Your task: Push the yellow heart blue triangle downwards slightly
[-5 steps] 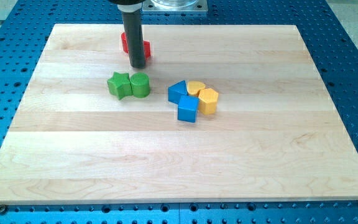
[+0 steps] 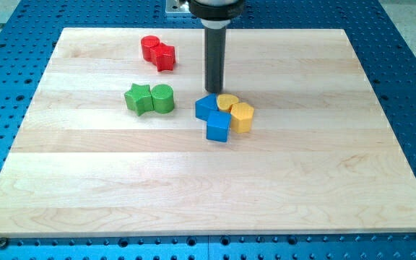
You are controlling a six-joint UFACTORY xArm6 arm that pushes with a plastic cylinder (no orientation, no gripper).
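The yellow heart [image 2: 227, 102] and the blue triangle [image 2: 206, 107] sit side by side near the board's middle, in a tight cluster with a blue cube [image 2: 218, 127] below and a yellow hexagon block [image 2: 242, 116] at the right. My tip [image 2: 214, 92] stands just above them, at the seam between the triangle and the heart, touching or nearly touching their upper edges. The rod rises straight toward the view's top.
A green star [image 2: 139, 97] and a green cylinder [image 2: 162, 98] sit together left of the cluster. Two red blocks [image 2: 157, 52] lie near the board's top edge. The wooden board [image 2: 208, 188] rests on a blue perforated table.
My tip has moved right and slightly down, from beside the red blocks to just above the blue triangle and yellow heart. No block has moved.
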